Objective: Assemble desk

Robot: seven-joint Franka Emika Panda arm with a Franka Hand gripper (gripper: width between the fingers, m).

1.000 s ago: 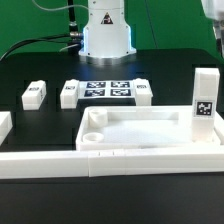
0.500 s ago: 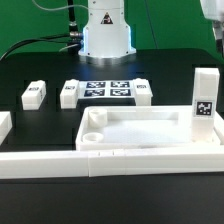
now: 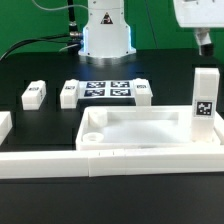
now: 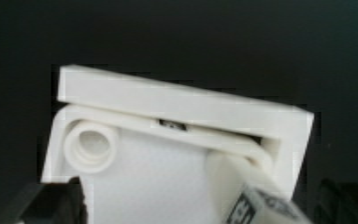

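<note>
Upright leg (image 3: 204,104) stands on the desk top (image 3: 140,136) at frame right; your pincer (image 3: 205,44) hangs upper right, jaws apart, empty; next, probably fetch a lying leg (image 3: 142,92).

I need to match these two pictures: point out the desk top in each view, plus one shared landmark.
Exterior view: the desk top lies low in the middle.
Wrist view: one corner of it, with a round socket, fills most of the picture.
Shared landmark: the tagged upright leg at its edge.
</note>
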